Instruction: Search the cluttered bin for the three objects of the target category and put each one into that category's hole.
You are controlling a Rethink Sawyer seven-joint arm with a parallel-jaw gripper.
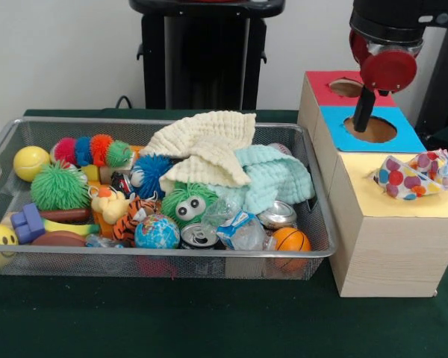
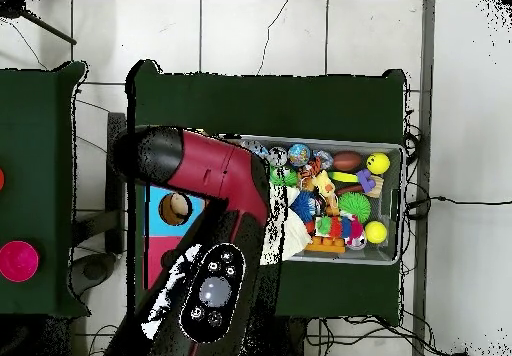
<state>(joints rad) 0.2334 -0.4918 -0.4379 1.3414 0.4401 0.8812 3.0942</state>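
from where i stand, the arm's red-capped end hangs over the blue-topped box (image 1: 373,128), and the gripper (image 1: 364,112) is just one dark stem dipping toward that box's opening; i cannot tell its state. a polka-dot cloth (image 1: 413,176) lies crumpled on the yellow top (image 1: 392,198), covering the hole. the cream waffle cloth (image 1: 204,148) drapes over clutter in the bin (image 1: 172,253). from overhead, the arm (image 2: 215,187) blocks most of the boxes and the bin's near end.
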